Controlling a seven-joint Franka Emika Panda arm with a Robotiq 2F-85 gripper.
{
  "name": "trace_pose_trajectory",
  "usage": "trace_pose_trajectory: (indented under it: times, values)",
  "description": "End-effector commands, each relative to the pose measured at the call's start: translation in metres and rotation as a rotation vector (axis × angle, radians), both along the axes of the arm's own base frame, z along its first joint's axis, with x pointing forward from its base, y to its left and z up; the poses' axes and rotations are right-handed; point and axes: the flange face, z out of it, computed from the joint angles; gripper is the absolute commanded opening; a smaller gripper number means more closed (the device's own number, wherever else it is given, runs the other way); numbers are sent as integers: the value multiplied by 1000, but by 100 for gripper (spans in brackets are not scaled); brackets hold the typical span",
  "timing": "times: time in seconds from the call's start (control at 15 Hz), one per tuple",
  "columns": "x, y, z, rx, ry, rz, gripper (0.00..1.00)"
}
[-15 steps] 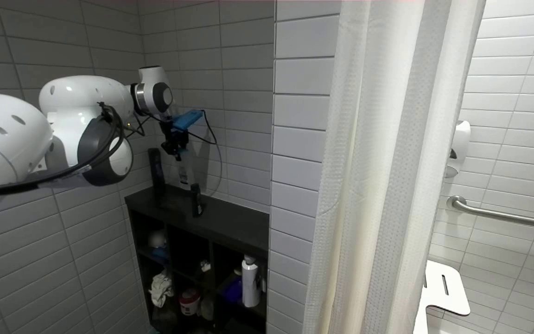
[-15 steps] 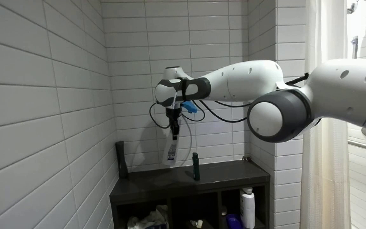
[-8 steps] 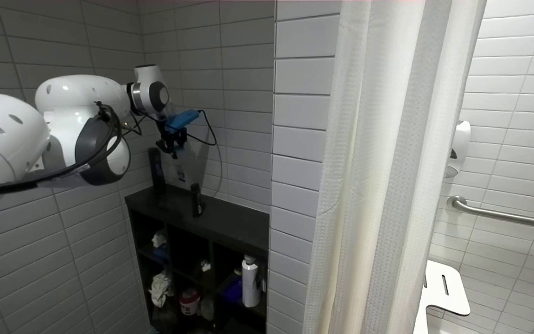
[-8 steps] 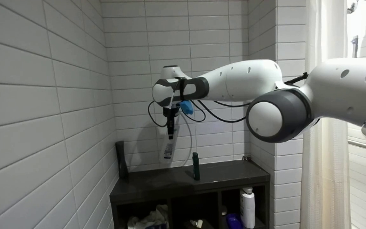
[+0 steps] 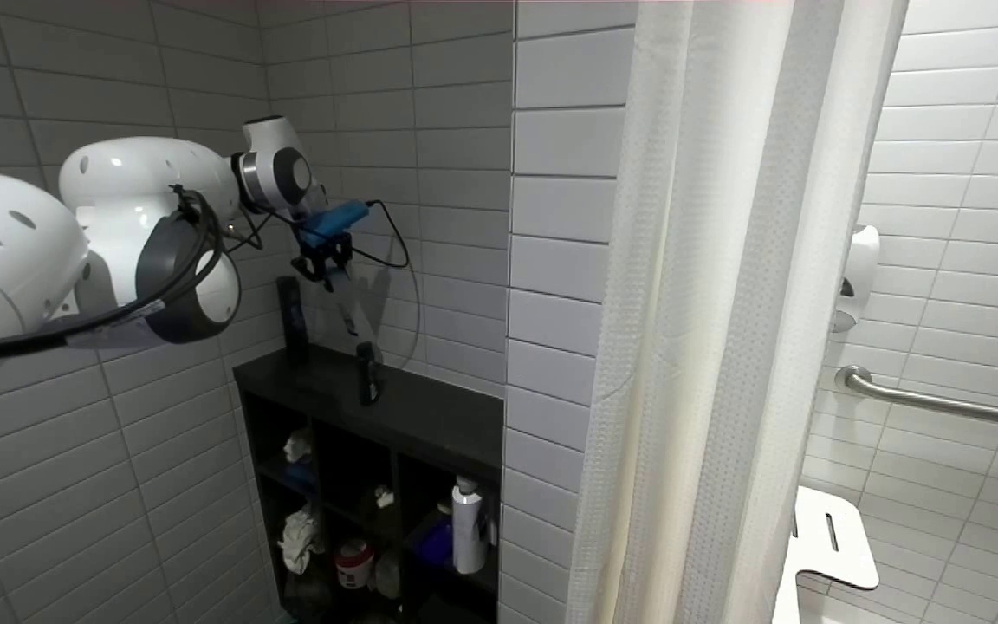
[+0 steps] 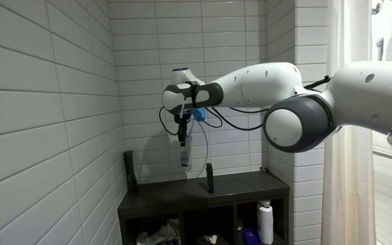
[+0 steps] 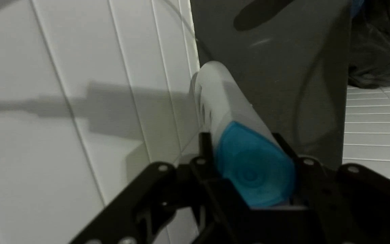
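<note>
The background was formed by a white tiled wall (image 6: 182, 41), against which a dark shelf unit (image 6: 247, 182) was set. Above it a white bottle (image 7: 227, 95) was held tilted; a smaller, dark green container (image 6: 210, 177) was supported on top. The fingers (image 7: 206, 145) were clamped on the white bottle near its blue cap (image 7: 252, 166), its body slanted down below them.

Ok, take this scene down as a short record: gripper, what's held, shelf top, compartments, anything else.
Gripper: closed on something
Held: blue-ended white bottle, tilted, above the shelf top; wall contact unclear
On top: dark green bottle, standing; tall dark container near the corner
Compartments: pale crumpled bundle, purple item, pump-less-looking tall bottle
Also in view: pale curtain
</note>
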Motion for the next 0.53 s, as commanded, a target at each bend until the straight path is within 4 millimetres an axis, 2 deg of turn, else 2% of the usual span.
trace_pose_trajectory:
  times: [0.0, 0.47]
  values:
    - [-5, 4, 28, -55, -27, -28, 18]
    - [-18, 24, 62, -126, -32, 34, 18]
